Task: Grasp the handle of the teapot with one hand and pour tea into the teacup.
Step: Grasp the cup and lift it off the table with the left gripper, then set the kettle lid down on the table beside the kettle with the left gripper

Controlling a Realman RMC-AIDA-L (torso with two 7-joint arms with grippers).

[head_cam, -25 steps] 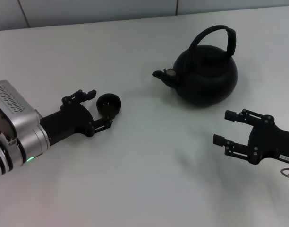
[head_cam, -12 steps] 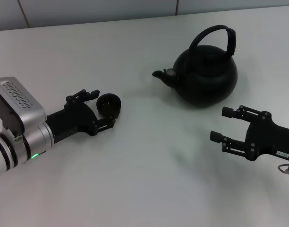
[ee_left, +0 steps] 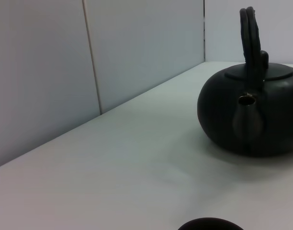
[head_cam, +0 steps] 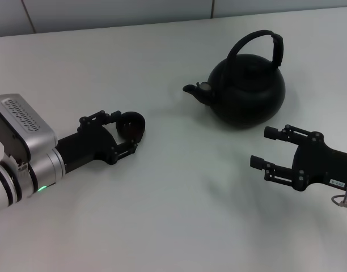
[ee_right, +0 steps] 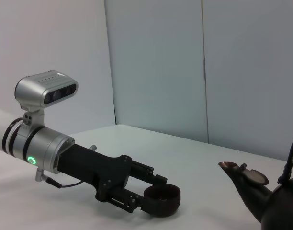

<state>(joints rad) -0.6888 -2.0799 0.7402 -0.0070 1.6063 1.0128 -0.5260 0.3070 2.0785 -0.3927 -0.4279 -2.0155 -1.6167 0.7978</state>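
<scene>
Left end effector (head_cam: pixel 123 134) straddling teacup (head_cam: pixel 131 126); right end effector (head_cam: pixel 264 147) spread apart, near teapot (head_cam: pixel 247 89) on table (head_cam: pixel 162 215).

Black teapot (head_cam: pixel 247 90) stands upright, handle (head_cam: pixel 258 45) raised, spout toward the small, seemingly empty teacup (head_cam: pixel 131 126).

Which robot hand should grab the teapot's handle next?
Probably the right gripper: it is open, empty and beside the teapot, below its handle. The left gripper is around the teacup.

Left claw (head_cam: pixel 123 134) low (fingers spread), right claw (head_cam: pixel 265 148) open, hovering
</scene>
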